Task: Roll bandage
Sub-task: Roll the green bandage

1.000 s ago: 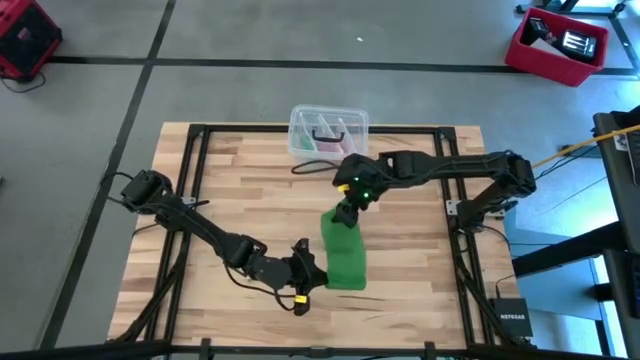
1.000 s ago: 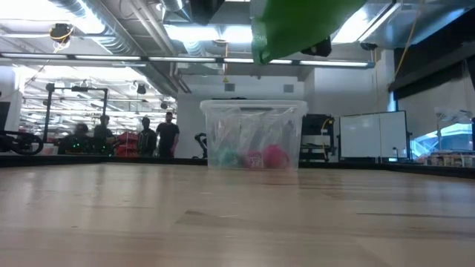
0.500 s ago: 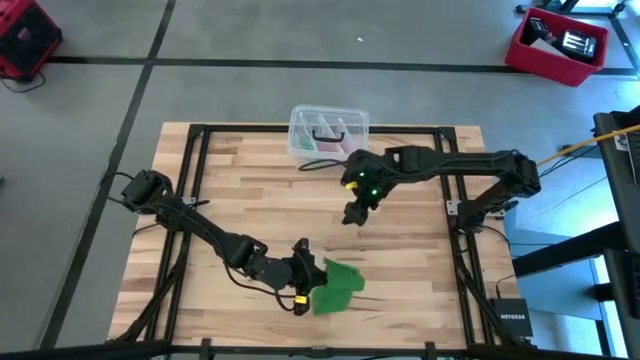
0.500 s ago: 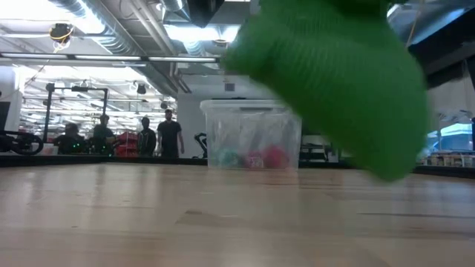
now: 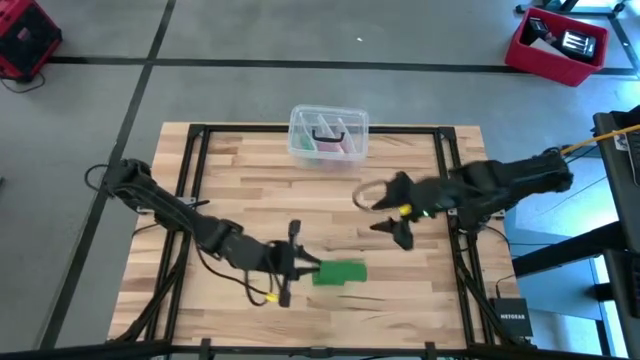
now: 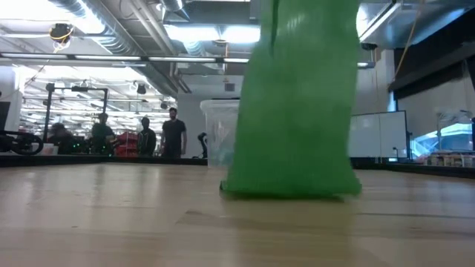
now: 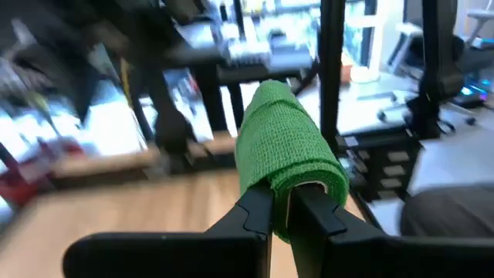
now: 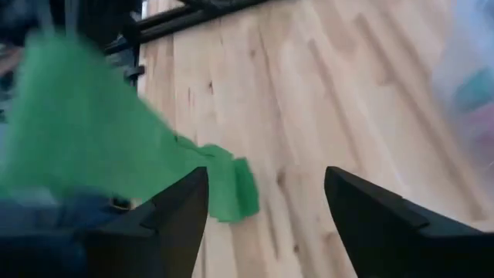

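Observation:
The bright green bandage [image 5: 338, 273] is near the table's front middle, with my left gripper [image 5: 308, 266] shut on it just to its left. In the low view the bandage [image 6: 293, 96] hangs as a wide band from above down to the tabletop. In the left wrist view it drapes over my left gripper's [image 7: 282, 202] fingertips. My right gripper [image 5: 395, 232] is open over the table's right half, away from the bandage, with nothing between its fingers [image 8: 185, 208]. My left gripper pinches the bandage between its two shut fingers at a folded part [image 7: 297, 179], which humps over the fingertips. The fingers come roughly level from the table's left. The band hangs below them and its lower end [image 6: 289, 189] rests on the table.
A clear plastic box [image 5: 328, 133] with pink and green items stands at the table's far middle edge; in the low view the box [image 6: 214, 137] stands behind the bandage. People stand far off in the room behind. Bare wood lies between the two grippers.
The bandage, stretched between both grippers a second ago, has come away from my right gripper and dropped toward my left one. My right gripper has swung toward the table's right edge and risen. My left gripper has risen and rolled, and the bandage now hangs from it.

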Controlling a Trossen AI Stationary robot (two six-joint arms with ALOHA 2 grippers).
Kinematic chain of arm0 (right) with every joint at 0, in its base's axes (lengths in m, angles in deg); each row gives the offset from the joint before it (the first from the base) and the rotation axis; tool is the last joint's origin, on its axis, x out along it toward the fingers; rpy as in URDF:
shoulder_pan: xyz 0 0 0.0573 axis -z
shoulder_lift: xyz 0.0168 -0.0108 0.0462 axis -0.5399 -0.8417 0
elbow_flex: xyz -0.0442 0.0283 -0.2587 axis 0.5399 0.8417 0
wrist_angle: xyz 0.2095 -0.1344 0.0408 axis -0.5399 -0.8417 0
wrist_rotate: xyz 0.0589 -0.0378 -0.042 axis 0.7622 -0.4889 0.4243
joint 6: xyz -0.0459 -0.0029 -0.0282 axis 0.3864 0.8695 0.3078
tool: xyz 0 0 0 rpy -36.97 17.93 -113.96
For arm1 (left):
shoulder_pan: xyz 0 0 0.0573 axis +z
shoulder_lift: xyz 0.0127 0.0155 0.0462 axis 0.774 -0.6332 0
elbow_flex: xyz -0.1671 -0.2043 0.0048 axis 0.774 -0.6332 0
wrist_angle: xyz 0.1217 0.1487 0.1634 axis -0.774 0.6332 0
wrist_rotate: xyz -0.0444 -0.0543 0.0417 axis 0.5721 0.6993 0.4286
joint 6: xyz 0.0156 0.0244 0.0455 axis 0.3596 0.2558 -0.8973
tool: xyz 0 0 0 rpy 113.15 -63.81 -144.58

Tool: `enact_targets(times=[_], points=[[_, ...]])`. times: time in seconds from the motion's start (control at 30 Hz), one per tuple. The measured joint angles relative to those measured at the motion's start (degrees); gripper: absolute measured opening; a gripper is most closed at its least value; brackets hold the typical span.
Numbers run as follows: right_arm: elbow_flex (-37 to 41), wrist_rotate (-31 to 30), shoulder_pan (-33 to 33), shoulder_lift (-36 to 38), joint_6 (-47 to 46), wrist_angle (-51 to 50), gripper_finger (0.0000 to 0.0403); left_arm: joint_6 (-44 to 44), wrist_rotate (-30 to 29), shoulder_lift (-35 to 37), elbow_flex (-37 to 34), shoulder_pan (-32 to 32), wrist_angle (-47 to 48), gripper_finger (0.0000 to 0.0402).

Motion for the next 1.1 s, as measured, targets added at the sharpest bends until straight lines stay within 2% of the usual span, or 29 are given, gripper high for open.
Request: enact_targets(times=[0.2,0.3,0.4,0.5,0.57,0.63,0.73,0.8,0.97,1.1], points=[[2.79,-19.53,-15.28,0.45,2.71,1.83,0.026,-6.62,-2.76,6.72,3.09,0.02,-0.11,0.0017],[8.68,-28.29,-20.84,0.37,5.61,8.66,0.026,-7.78,-2.93,9.21,3.49,0.02,-0.35,0.0017],[15.51,-36.52,-23.64,0.37,7.23,18.11,0.026,-7.63,-2.91,11.1,3.49,0.07,-0.69,0.0017],[22.54,-37.28,-23.31,-0.22,6.49,26.55,0.026,-7.65,-2.91,12.04,3.51,0.13,-0.78,0.0017],[26.38,-35.61,-22.16,-1.5,5.91,33.61,0.026,-7.67,-2.91,12.06,3.51,0.35,-0.75,0.0017],[28.44,-32.79,-20.79,-2.8,6.22,38.8,0.026,-7.82,-2.91,12.04,3.49,0.46,-0.47,0.0017],[30.99,-31.86,-19.02,-5.14,6.07,44.18,0.0259,-7.89,-2.91,12.04,3.49,0.67,-0.59,0.0017],[33.9,-31.95,-18.75,-6.97,9.11,51.24,0.0259,-7.87,-2.89,12.04,3.44,0.77,-0.6,0.0017],[40.82,-30.85,-17.67,-10.98,16.47,76.37,0.0259,-7.65,-2.89,12.04,3.44,0.79,-0.23,0.0017],[42.51,-30.31,-16.24,-15.96,20.13,86.73,0.0259,-7.41,-2.89,11.99,3.42,0.79,0.56,0.0017]])
